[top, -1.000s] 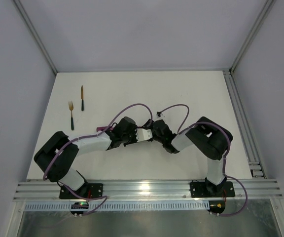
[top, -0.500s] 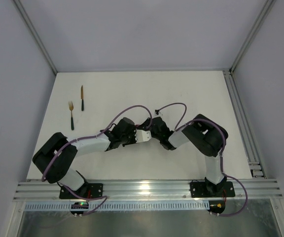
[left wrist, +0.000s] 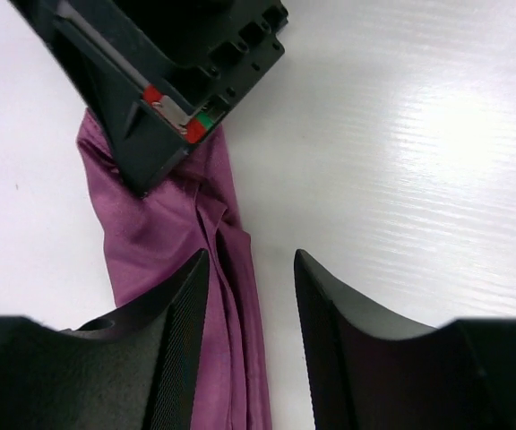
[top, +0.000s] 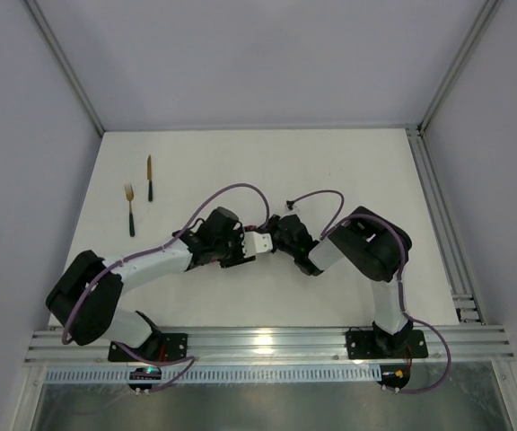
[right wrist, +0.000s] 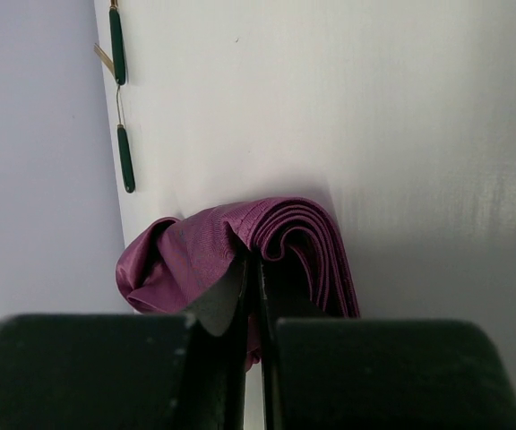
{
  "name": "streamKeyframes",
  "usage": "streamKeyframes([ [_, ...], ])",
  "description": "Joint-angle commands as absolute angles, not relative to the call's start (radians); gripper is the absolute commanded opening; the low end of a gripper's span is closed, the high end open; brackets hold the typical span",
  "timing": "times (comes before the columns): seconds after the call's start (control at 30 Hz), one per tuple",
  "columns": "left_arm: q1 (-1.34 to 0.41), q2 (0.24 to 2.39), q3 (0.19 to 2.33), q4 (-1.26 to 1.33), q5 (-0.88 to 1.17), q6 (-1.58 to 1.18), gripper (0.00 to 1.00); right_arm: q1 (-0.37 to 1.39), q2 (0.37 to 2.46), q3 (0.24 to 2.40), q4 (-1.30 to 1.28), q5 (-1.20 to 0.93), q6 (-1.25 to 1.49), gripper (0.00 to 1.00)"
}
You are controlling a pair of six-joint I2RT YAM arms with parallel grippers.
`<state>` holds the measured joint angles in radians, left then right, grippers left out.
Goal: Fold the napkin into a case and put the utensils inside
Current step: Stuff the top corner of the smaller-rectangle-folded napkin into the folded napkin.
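Magenta napkin is pinched by right end effector, below left end effector.

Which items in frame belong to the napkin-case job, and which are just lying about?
Job: magenta-purple cloth napkin; small gold fork, dark handle; small gold knife, dark handle.
Not job: purple arm cables; aluminium base rail. Both are rig fixtures.

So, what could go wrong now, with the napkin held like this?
1. Only the right gripper pinches the napkin, on bunched layers. The left gripper stands open, so any pull may undo the folds.
2. The two grippers are very close over the cloth and could bump each other.
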<state>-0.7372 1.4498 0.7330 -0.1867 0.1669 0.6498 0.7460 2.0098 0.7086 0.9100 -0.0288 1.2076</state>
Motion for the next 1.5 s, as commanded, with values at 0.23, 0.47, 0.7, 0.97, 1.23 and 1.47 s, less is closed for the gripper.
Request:
streamKeyframes([
  [0.23, -0.680, 1.396, 0.880, -0.189, 0.186, 0.319, 0.47, 0.750, 2.022, 0.681, 0.968, 0.020, 1.216, 0.04],
  [0.47, -0.683, 1.563, 0.897, -0.149, 0.121, 0.288, 0.49, 0.765, 2.022, 0.666, 1.008, 0.049, 1.258, 0.04],
  [0.7, -0.696, 1.585, 0.897, -0.136, 0.048, 0.305, 0.49, 0.787, 2.016, 0.655, 1.029, 0.077, 1.293, 0.04],
  [0.97, -0.736, 1.641, 0.937, -0.164, 0.009, 0.321, 0.48, 0.807, 1.988, 0.632, 1.040, 0.121, 1.316, 0.04],
  [1.23, -0.738, 1.531, 0.928, -0.170, 0.068, 0.279, 0.52, 0.813, 2.020, 0.604, 1.103, 0.130, 1.371, 0.04],
  [1.47, -0.741, 1.637, 0.966, -0.219, 0.074, 0.290, 0.46, 0.815, 2.011, 0.592, 1.111, 0.141, 1.374, 0.04],
])
